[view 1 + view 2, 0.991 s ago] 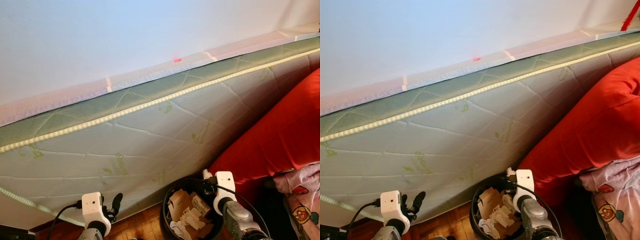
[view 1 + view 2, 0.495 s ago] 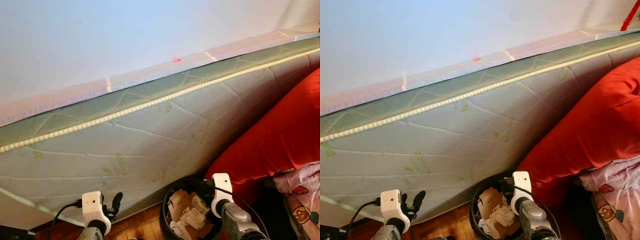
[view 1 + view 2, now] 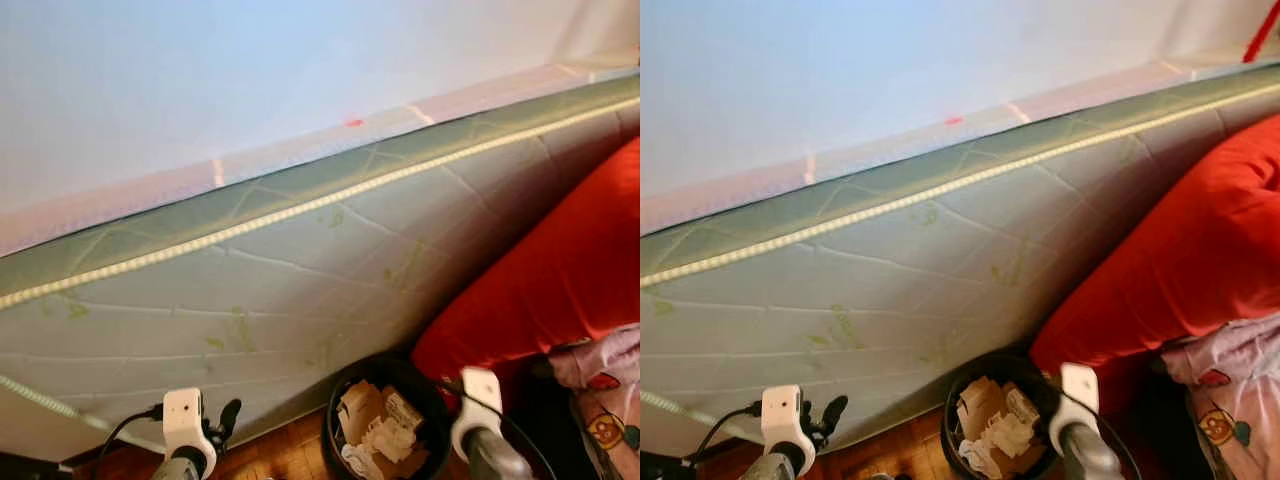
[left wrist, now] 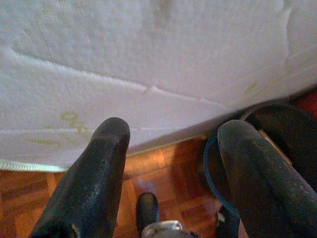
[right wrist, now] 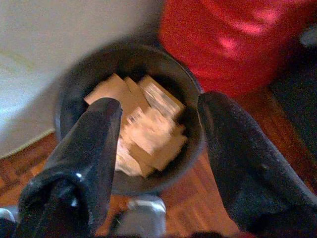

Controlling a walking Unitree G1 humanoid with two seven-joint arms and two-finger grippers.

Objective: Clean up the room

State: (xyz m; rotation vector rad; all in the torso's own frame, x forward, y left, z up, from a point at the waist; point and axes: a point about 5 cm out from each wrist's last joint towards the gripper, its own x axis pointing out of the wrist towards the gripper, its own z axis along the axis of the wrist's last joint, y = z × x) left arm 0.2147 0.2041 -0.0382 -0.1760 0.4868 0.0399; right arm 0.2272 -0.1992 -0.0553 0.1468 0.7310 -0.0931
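Eye views: pale quilted mattress with green piping (image 3: 300, 270) on edge across the frame; round black waste bin of crumpled cardboard and paper (image 3: 385, 430) at bottom centre on the reddish parquet floor (image 3: 290, 455), beside a red fabric cushion (image 3: 540, 280) at right. Left wrist view: left gripper (image 4: 171, 163) released, empty, near the mattress foot. Right wrist view: right gripper (image 5: 158, 144) released, empty, over the bin.

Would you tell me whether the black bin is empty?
Not empty: the black bin holds crumpled paper and cardboard scraps.
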